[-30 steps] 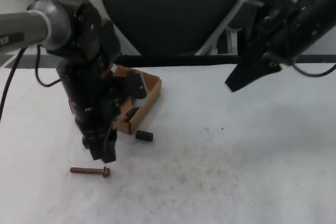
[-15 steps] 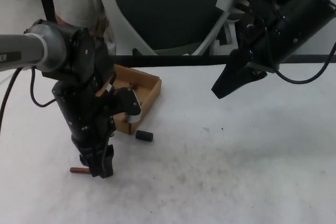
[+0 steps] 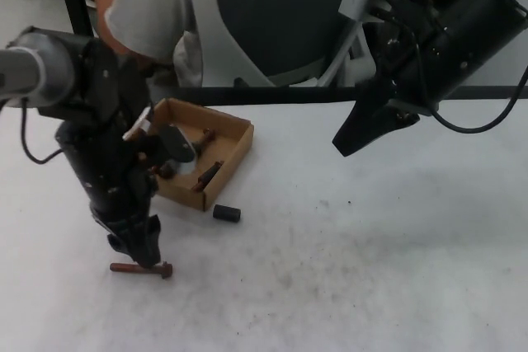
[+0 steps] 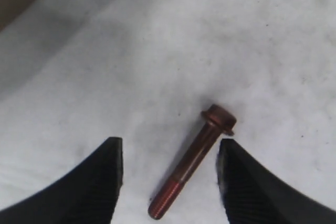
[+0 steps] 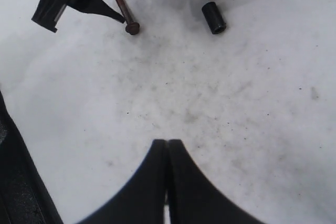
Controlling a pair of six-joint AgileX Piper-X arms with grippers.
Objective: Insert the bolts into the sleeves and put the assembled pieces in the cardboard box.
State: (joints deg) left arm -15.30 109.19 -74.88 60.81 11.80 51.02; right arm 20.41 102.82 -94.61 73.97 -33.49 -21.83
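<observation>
The left arm (image 3: 103, 162) is a bulky black jointed column with a grey metal tube at its upper link and thin black cables hanging off it. Its left gripper (image 4: 169, 148) hangs low over the bench with its two black fingers (image 4: 102, 182) spread apart. The inner pads are finely ribbed and nothing is clamped between them. The right arm (image 3: 450, 30) is held high at the far side, black and angular. The right gripper (image 5: 167, 148) has its two smooth dark fingers pressed together on nothing, tapering to a wedge (image 3: 356, 138).

The cardboard box (image 3: 239, 139) is a shallow open tray of plain brown board that sits on the bench near the left arm. A few dark pieces lie inside, too small to tell apart. The bolt (image 4: 191, 167) is reddish-brown metal with a flanged head, a smooth shank and a threaded tip. It lies flat on the bench between the open fingers, closer to one than to the other. The sleeve (image 5: 213, 17) is a short black tube lying on its side just beside the box wall (image 3: 226, 213), apart from the bolt (image 3: 142, 269).

The bench (image 3: 371, 269) is white and matte, scuffed with grey smudges and dark specks. Behind its far edge stands an office chair (image 3: 280, 14) with a dark mesh back in a pale frame
</observation>
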